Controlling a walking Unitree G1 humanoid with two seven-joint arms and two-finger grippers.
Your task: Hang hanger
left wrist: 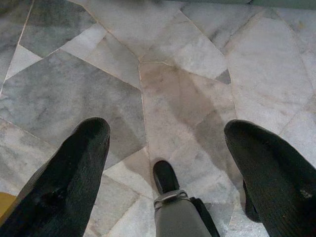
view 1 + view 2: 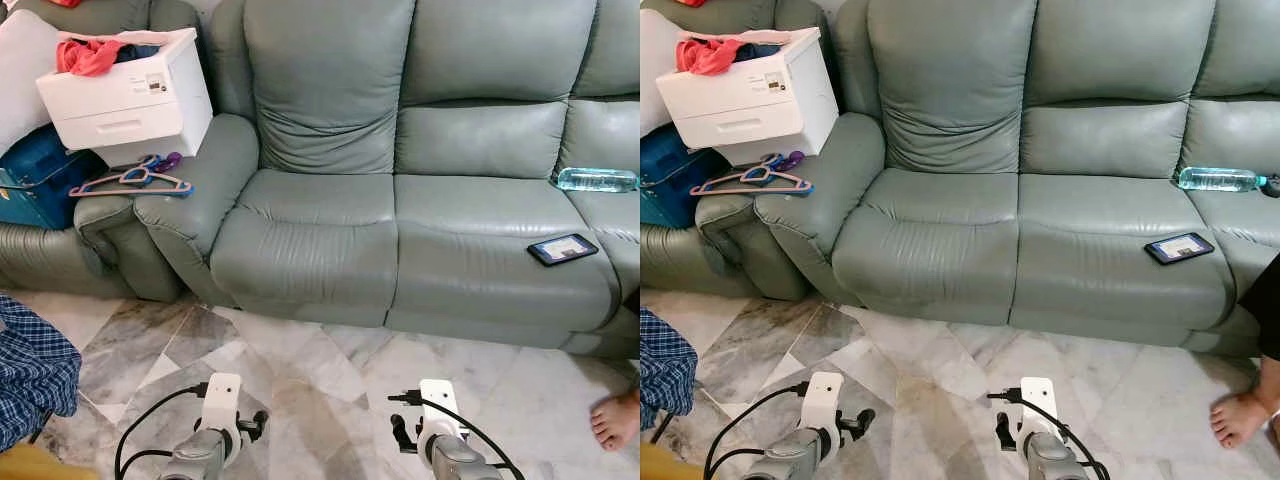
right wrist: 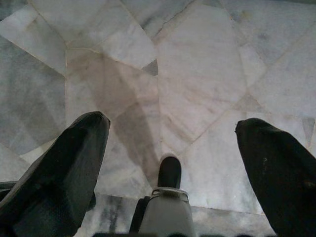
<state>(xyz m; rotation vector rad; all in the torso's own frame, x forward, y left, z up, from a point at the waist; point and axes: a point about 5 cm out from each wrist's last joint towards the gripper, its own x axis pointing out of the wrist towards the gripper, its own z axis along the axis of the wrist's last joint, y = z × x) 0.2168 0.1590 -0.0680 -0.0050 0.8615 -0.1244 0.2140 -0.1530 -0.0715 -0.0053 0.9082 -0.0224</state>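
Several plastic hangers (image 2: 132,181), pink, blue and purple, lie in a loose pile on the sofa armrest (image 2: 195,190) at the left, just below a white box. Both arms hang low over the marble floor near the bottom of the head views. The left gripper (image 1: 165,148) is open, its black fingers (image 1: 74,173) spread wide above bare tiles. The right gripper (image 3: 170,143) is open too, with nothing between its fingers (image 3: 64,168). Both are far from the hangers.
A white box (image 2: 130,95) holding red and dark clothes sits above the hangers, beside a blue bag (image 2: 35,180). On the green sofa (image 2: 400,200) lie a phone (image 2: 562,248) and a water bottle (image 2: 597,180). A person's bare foot (image 2: 615,418) is at the right. Checked blue cloth (image 2: 30,370) hangs at the left.
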